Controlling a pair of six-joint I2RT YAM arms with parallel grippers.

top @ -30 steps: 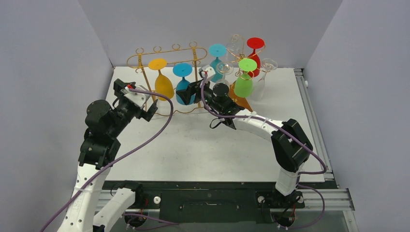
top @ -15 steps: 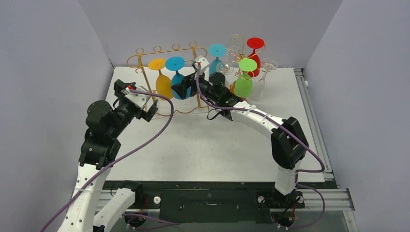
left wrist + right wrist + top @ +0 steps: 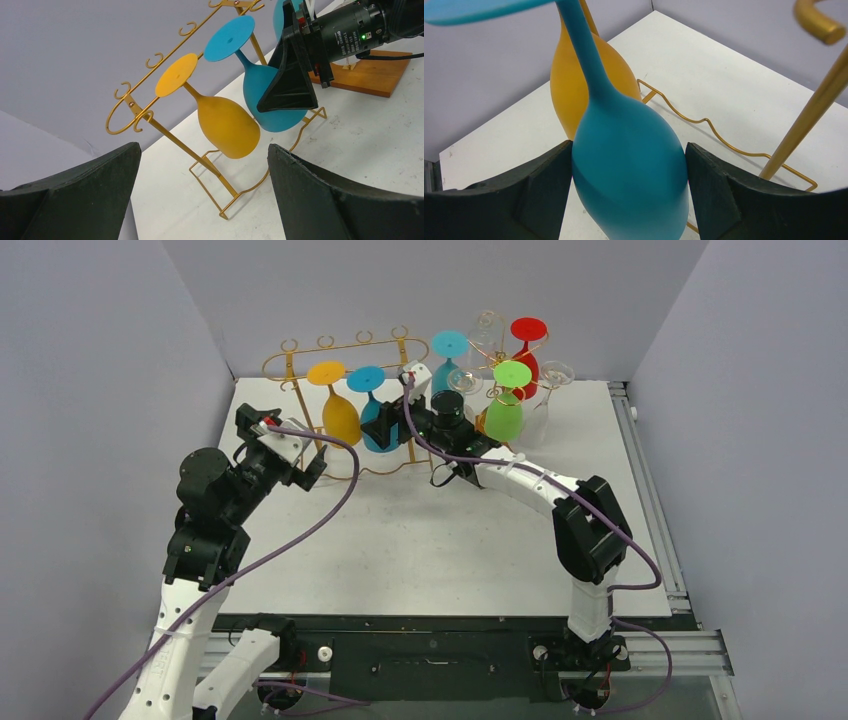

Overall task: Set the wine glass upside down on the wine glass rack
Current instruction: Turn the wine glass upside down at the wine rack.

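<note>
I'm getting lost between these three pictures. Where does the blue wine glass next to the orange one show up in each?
Top external: the blue wine glass is upper middle, just right of the orange glass.
Left wrist: upper right of centre, partly behind a black finger.
Right wrist: fills the centre, gripped by the right gripper.
Shared landmark: the orange glass beside it.
</note>
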